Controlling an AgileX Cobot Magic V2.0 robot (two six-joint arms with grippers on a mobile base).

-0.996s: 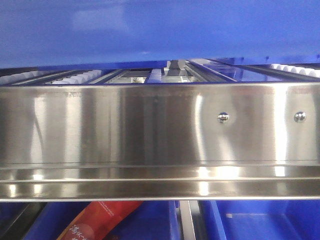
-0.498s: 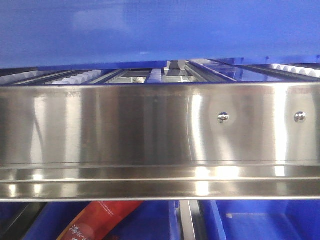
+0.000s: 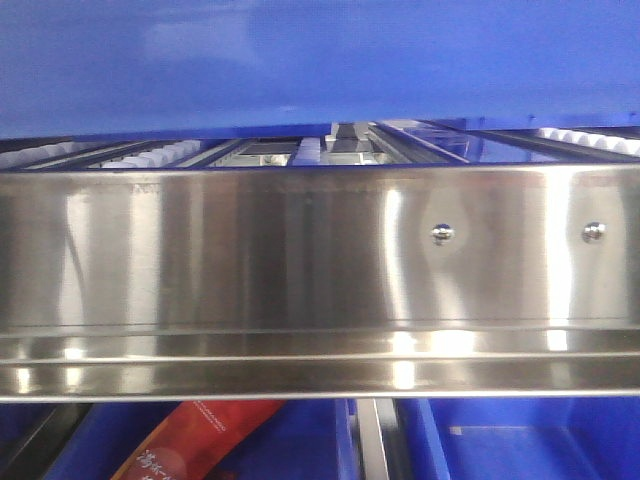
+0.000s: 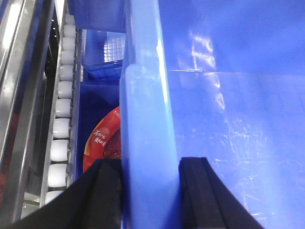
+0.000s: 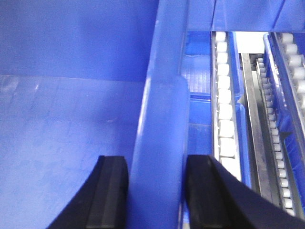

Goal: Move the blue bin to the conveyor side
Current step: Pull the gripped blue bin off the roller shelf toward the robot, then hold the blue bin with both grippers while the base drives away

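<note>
My left fingers [image 4: 106, 193] clamped a wall of the blue bin [image 4: 228, 95] between them. My right fingers [image 5: 110, 193] gripped its wall likewise. A row of white rollers [image 4: 62, 129] ran outside my left fingers.

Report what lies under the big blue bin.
Under the blue bin, the front view shows white rollers on the steel rack. Below that, a red packet lies in a lower bin. The blue bin's base and most roller lanes beneath it are hidden.
</note>
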